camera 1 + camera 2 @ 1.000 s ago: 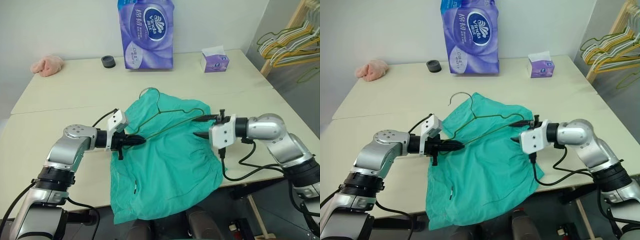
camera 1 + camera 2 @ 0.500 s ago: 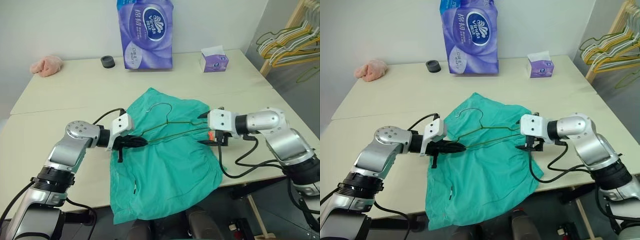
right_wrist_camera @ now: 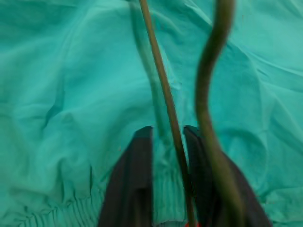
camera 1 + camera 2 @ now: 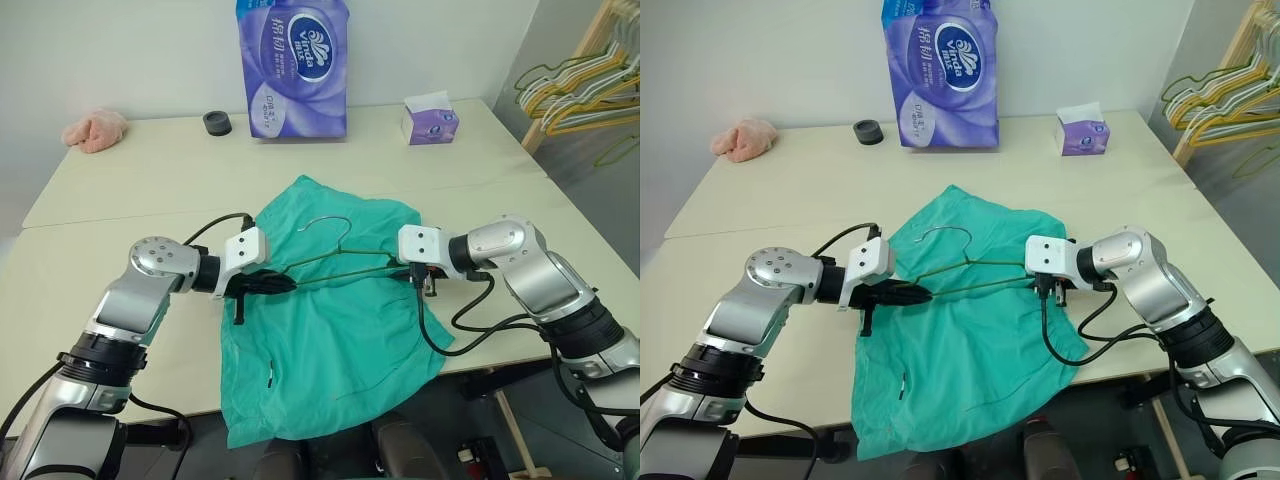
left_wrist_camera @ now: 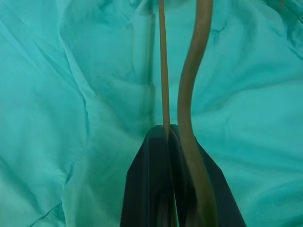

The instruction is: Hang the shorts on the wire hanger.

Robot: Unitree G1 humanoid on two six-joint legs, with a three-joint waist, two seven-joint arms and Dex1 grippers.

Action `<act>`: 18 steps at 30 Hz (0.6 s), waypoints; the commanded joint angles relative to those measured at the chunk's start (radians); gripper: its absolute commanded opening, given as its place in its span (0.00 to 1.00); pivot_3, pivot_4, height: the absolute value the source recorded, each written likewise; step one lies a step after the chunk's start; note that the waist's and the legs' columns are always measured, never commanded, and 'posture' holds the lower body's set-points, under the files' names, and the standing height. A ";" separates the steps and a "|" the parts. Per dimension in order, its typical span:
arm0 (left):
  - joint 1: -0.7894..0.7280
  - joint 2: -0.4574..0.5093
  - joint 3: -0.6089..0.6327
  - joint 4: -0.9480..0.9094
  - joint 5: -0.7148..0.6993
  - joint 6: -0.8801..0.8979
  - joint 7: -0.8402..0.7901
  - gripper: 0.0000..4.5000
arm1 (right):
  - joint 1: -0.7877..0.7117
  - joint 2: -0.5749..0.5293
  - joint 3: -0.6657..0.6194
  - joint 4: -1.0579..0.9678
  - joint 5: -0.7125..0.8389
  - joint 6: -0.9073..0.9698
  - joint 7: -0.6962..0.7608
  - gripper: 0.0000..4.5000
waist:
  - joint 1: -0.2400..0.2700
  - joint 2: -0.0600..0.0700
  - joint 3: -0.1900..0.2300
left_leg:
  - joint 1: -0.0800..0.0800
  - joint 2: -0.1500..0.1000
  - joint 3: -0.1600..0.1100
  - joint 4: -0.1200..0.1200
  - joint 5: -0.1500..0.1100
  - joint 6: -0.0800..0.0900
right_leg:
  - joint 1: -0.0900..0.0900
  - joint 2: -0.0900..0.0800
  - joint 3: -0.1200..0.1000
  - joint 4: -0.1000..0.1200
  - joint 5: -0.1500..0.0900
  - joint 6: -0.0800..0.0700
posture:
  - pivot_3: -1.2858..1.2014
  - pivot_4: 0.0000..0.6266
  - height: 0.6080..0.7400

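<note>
The teal-green shorts [image 4: 330,350] lie spread on the front of the table, their lower part hanging over the front edge. The thin olive wire hanger [image 4: 345,253] is held just above them, its hook [image 4: 335,222] pointing towards the far side. My left gripper [image 4: 280,284] is shut on the hanger's left end. My right gripper [image 4: 1045,288] is closing on its right end, by the gathered waistband. In the left wrist view the wire [image 5: 164,71] runs out from the closed gripper [image 5: 169,130]. In the right wrist view the wire [image 3: 158,71] passes between the two fingers [image 3: 137,179] over the cloth [image 3: 71,94].
On the cream table [image 4: 130,190], a tall purple tissue pack [image 4: 292,65], a black roll [image 4: 216,123] and a small tissue box [image 4: 431,118] stand at the back. A pink cloth lump [image 4: 95,130] lies at the far left. Yellow and white hangers [image 4: 580,95] hang off to the right.
My right gripper dropped from open beside the hanger's right end and is closing on it. The hanger rolled, bringing its hook from the shorts' far edge towards their middle. My left gripper kept its hold.
</note>
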 commanded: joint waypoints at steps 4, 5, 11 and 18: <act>0.004 -0.002 0.001 -0.020 0.015 -0.033 0.018 0.00 | -0.014 -0.005 0.005 -0.059 -0.002 0.067 0.022 0.00 | 0.000 0.000 0.000 | 0.000 0.000 0.000 0.000 0.000 0.000 | 0.000 0.000 0.000 0.000 0.000 0.000 | 0.45 0.21 1.00; 0.007 -0.005 0.001 -0.019 0.016 -0.034 0.018 0.00 | -0.013 -0.005 0.005 -0.063 -0.002 0.073 0.022 0.00 | 0.000 0.000 0.000 | 0.000 0.000 0.000 0.000 0.000 0.000 | 0.000 0.000 0.000 0.000 0.000 0.000 | 0.45 0.21 1.00; -0.008 -0.046 0.034 0.025 -0.009 -0.034 0.046 0.30 | 0.001 -0.010 -0.008 -0.082 0.007 0.113 0.020 0.00 | 0.001 0.000 0.000 | 0.000 0.000 0.000 0.000 0.000 0.000 | 0.000 0.000 0.000 0.000 0.000 0.000 | 0.45 0.21 1.00; -0.028 -0.118 0.172 0.077 -0.106 0.014 0.166 0.64 | 0.049 -0.039 -0.080 -0.124 0.058 0.198 0.011 0.00 | 0.007 0.000 0.000 | 0.000 0.000 0.000 0.000 0.000 0.000 | 0.000 0.000 -0.001 0.000 0.000 0.000 | 0.44 0.21 1.00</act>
